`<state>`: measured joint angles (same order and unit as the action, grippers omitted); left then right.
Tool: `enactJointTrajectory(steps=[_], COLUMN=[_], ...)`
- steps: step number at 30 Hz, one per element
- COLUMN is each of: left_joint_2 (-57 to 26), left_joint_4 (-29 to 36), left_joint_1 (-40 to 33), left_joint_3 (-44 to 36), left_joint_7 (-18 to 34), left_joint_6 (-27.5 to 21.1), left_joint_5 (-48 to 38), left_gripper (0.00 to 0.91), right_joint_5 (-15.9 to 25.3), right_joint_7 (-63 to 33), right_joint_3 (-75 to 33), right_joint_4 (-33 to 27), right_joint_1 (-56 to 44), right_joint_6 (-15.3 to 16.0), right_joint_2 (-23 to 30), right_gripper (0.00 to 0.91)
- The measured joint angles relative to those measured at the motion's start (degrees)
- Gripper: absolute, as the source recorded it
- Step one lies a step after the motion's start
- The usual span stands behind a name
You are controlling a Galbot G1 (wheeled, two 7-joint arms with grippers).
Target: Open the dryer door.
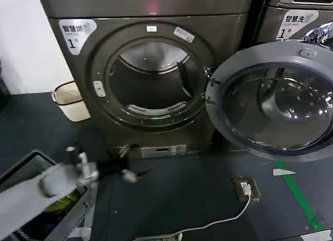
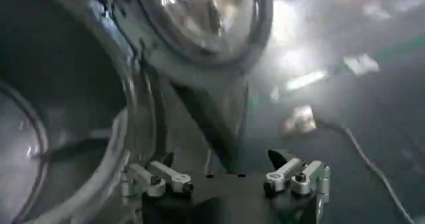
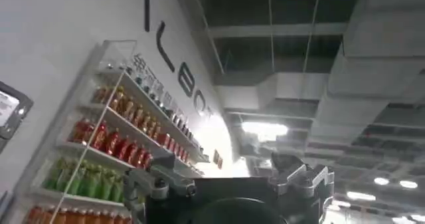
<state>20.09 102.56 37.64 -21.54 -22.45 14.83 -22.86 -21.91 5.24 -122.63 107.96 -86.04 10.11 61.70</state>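
The grey dryer (image 1: 78, 69) stands ahead with its round drum opening (image 1: 153, 82) uncovered. Its dryer door (image 1: 307, 56), with a glass porthole, is swung wide to the right on its hinge (image 1: 209, 90). My left gripper (image 1: 128, 163) hovers low in front of the dryer's base, open and holding nothing. The left wrist view has the left gripper (image 2: 222, 160) with jaws spread, the drum opening (image 2: 60, 106) beside it and the dryer door (image 2: 199, 12) farther off. In the right wrist view my right gripper (image 3: 222, 172) points up at a ceiling, open and empty.
A white bin (image 1: 70, 100) stands left of the dryer. A grey basket (image 1: 26, 170) with clothes sits at the lower left. A socket box (image 1: 244, 189) with a white cable (image 1: 208, 225) lies on the dark floor, beside a green tape line (image 1: 299, 197). Another machine (image 1: 296, 17) stands at right.
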Motion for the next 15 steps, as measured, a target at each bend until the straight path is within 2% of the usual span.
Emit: enactJointTrajectory(steps=[3,8,15], left_joint_2=[-4.73,-11.91,-19.5], left_joint_4=[-0.31,-0.41,-3.51], left_joint_1=[3.62,5.59,6.61], left_joint_3=[3.09,4.77,4.96], left_joint_7=[-0.55,-1.11,-4.03], left_joint_6=[-0.92,-2.92,-2.11], left_joint_5=[3.12,5.56,12.37], left_gripper=[0.907,0.907,0.907], right_joint_5=[0.38,0.62,0.78], right_joint_7=[-0.02,0.0,0.03], right_joint_3=[1.2,1.51,1.15], right_joint_4=[0.55,0.69,0.73], right_joint_1=[0.94,1.23,1.13], right_joint_6=[0.05,0.33,0.58], right_joint_2=[0.12,0.01,0.13], right_gripper=[0.907,0.907,0.907])
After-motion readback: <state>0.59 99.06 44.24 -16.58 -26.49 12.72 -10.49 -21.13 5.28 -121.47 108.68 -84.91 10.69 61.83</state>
